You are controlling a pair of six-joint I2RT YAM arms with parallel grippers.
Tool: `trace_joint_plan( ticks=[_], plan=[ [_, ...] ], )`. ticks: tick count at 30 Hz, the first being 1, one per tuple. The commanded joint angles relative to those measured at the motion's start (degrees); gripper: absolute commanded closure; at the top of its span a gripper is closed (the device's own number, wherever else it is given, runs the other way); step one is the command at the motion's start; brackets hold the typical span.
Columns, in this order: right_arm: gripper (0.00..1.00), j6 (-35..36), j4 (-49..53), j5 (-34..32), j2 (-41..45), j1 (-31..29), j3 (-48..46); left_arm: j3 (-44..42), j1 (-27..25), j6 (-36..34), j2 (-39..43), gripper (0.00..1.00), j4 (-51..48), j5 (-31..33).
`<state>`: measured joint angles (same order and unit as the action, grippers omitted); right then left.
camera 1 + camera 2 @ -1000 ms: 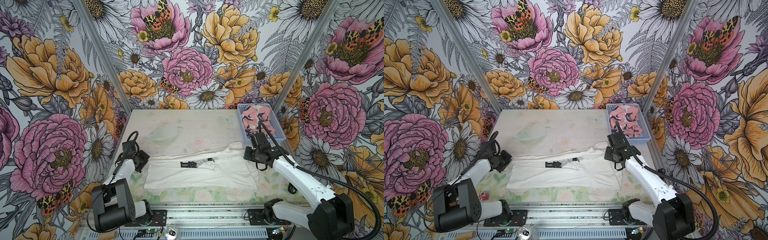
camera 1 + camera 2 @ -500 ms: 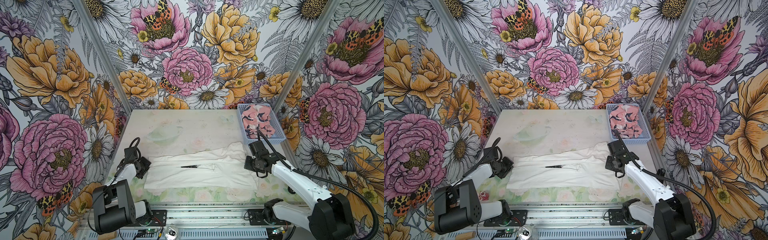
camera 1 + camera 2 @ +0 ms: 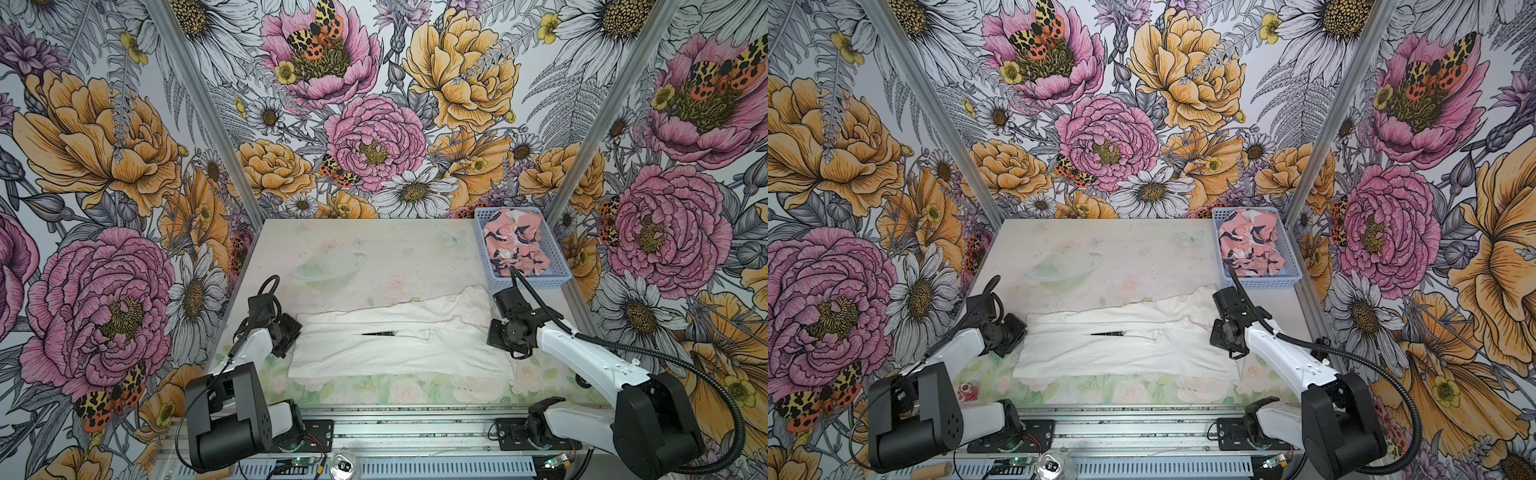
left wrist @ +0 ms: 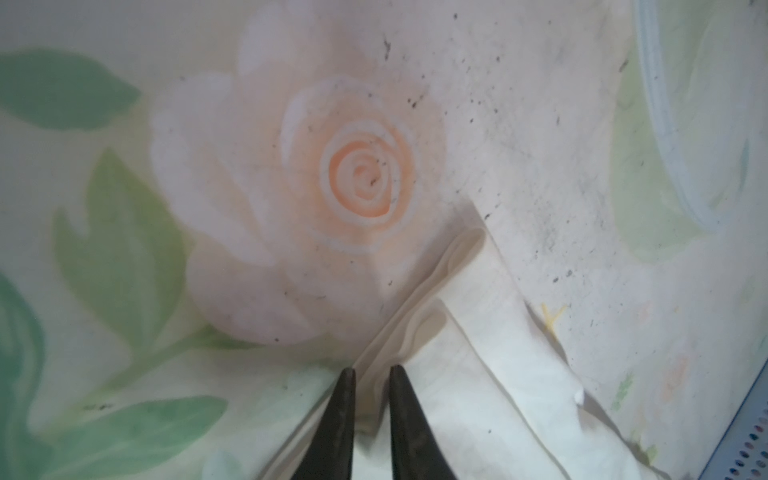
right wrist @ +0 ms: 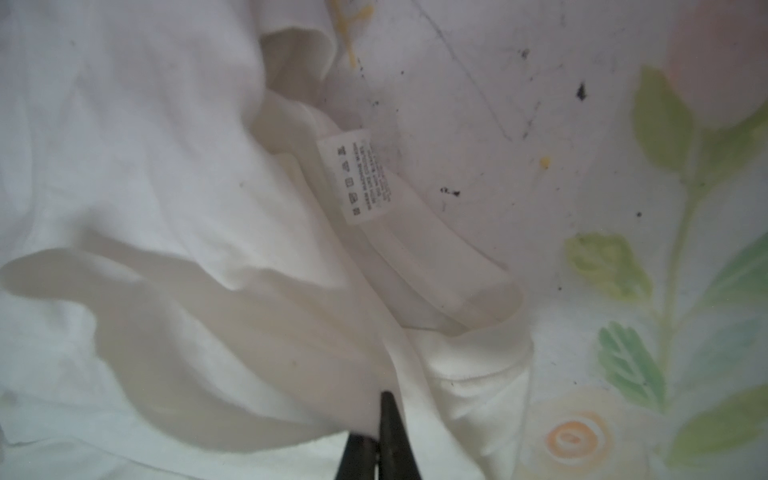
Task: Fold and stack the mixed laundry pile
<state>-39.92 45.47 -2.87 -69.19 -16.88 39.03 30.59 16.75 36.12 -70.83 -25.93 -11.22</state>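
The white garment lies folded in a long band across the front half of the table. Only a thin black sliver of its graphic shows at the fold. My left gripper sits at the band's left end, open by a narrow gap, with the layered hem lying between the fingers. At the right end my right gripper is shut on a fold of the white cloth that drapes over one finger. A care label shows nearby. The pink garment lies crumpled.
The pink garment fills a light blue perforated basket at the back right corner, just behind my right wrist. Floral walls close in the table on three sides. A metal rail with both arm bases runs along the front edge.
The garment's upper layer has come down over the lower one, shrinking the black graphic to a sliver. Both grippers dropped to the table, and the left jaws have parted.
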Motion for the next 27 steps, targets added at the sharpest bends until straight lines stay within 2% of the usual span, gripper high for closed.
trace_joint_plan(
  ticks=[1,3,7,11,14,19,27],
  plan=[
    [0.8,-0.64,-0.14,0.63,0.94,-0.11,-0.36,0.26,0.16,0.24,4.53,0.77,-2.51,1.07],
    [0.72,-0.91,0.75,0.6,2.54,-0.9,0.51,0.8,-0.02,0.36,7.2,0.75,-3.76,1.38],
    [0.63,-0.19,2.82,-0.42,3.55,-3.5,4.47,2.46,-0.74,0.19,8.4,0.73,-4.92,1.04],
    [0.55,3.21,2.69,-1.74,-1.17,-6.9,11.32,5.04,-2.92,-0.68,3.5,0.71,-4.72,0.54],
    [0.5,6.08,0.72,0.55,-6.92,-8.02,15.44,7.09,-4.86,-1.03,-0.69,0.7,-4.22,0.57],
    [0.5,9.01,-7.84,5.69,-14.26,-8.43,16.8,10.31,-8.55,-1.27,-5.9,0.69,-2.58,1.36],
    [0.5,11.53,-13.63,7.35,-23.69,-8.59,20.02,12.06,-10.9,-2.2,-12.85,0.69,-1.85,1.76]
  ],
)
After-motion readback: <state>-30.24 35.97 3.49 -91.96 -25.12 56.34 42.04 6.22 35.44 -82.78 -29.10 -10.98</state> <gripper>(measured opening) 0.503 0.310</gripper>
